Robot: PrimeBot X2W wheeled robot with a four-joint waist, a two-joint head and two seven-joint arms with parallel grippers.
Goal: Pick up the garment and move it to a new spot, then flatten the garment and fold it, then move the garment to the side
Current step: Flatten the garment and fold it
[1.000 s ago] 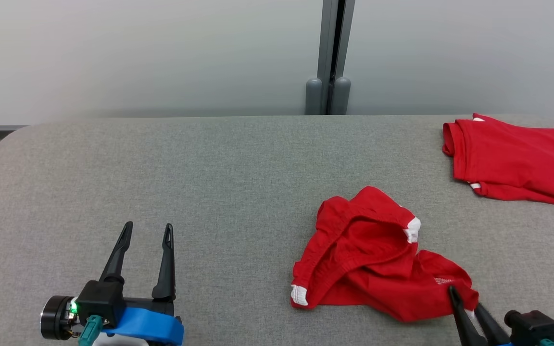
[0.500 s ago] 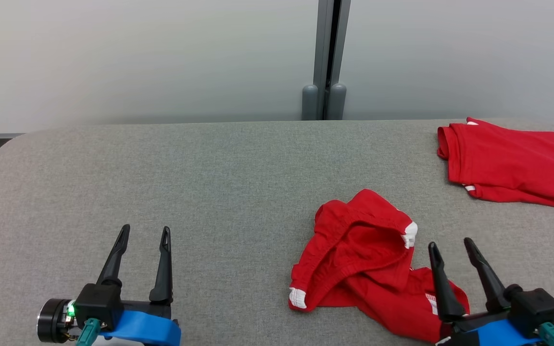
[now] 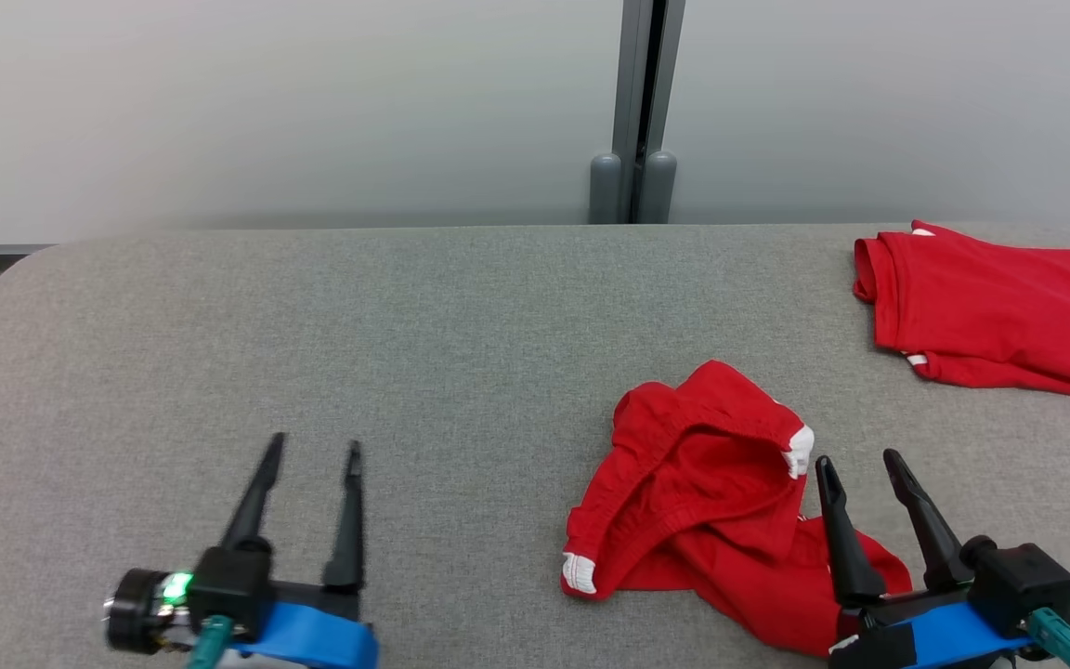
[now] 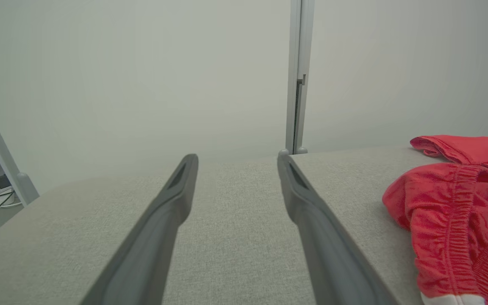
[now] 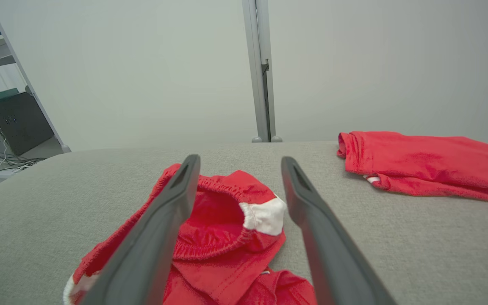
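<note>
The right gripper [image 3: 855, 460] is now standing with its jaws spread wide, whereas a second ago they were pinched together on the near hem of the garment [image 3: 693, 492] at the 5 o'clock corner of the head view. It is hovering over the cloth's right part, pointing toward 12 o'clock and gripping nothing. The garment, a crumpled red piece with white patches, is lying on the desk [image 3: 405, 325] at about 4 o'clock from the desk's middle, keeping much the same heap as before. I am judging that this release is ending the move to a new spot and that flattening is coming next, since the cloth is bunched and nowhere near flat. The left gripper [image 3: 315, 442], at 7 o'clock, is also holding its jaws wide and empty. It is drifting slightly toward 3 o'clock, showing blurred, well apart from the garment.

A folded red piece [image 3: 990, 311] is lying at 2 o'clock, and the right edge of the head view is cutting it off. The right gripper and its blue wrist are covering the garment's near-right part, and the bottom edge is cropping the hem there, so how the cloth is lying beneath is not showing. The folds are hiding which opening is which, though the wrist views are showing a gathered elastic band around one of them.
</note>
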